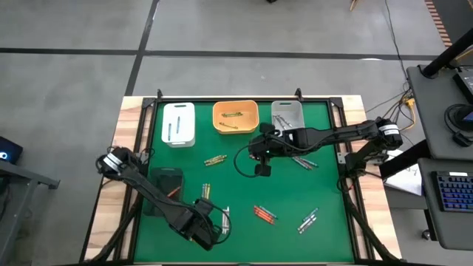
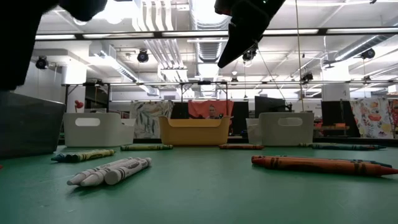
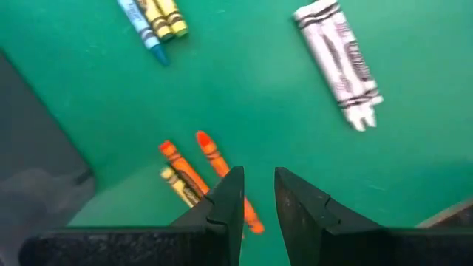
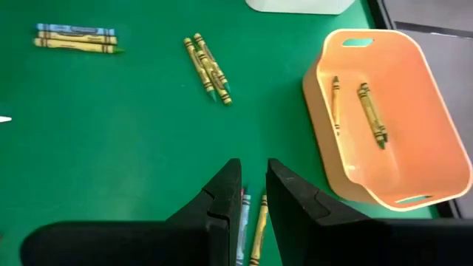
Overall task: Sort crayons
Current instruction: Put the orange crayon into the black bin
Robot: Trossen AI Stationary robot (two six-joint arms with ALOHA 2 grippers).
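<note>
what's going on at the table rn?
Crayon sorting, mid-run. The orange bin holds a few yellow-olive crayons; more crayons lie in small bunches on the green mat. The left gripper hangs near the front edge, the right gripper mid-table by the bins. Neither holds a crayon.

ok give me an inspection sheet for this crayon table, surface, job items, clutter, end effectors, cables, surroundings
Surface: green mat, wood-edged.
Job's things: crayons lie in small clusters on the mat; the orange tray holds olive ones; the white tray and grey tray also hold a few; dark bin at the mat's left edge.
Clutter: none on the mat.
End effectors: left end effector hovers over orange crayons, jaws slightly apart, empty; right end effector above the mat near the orange tray, the same.
Cables: black cable loops off the right arm.
Surroundings: desk with keyboard to the right.
</note>
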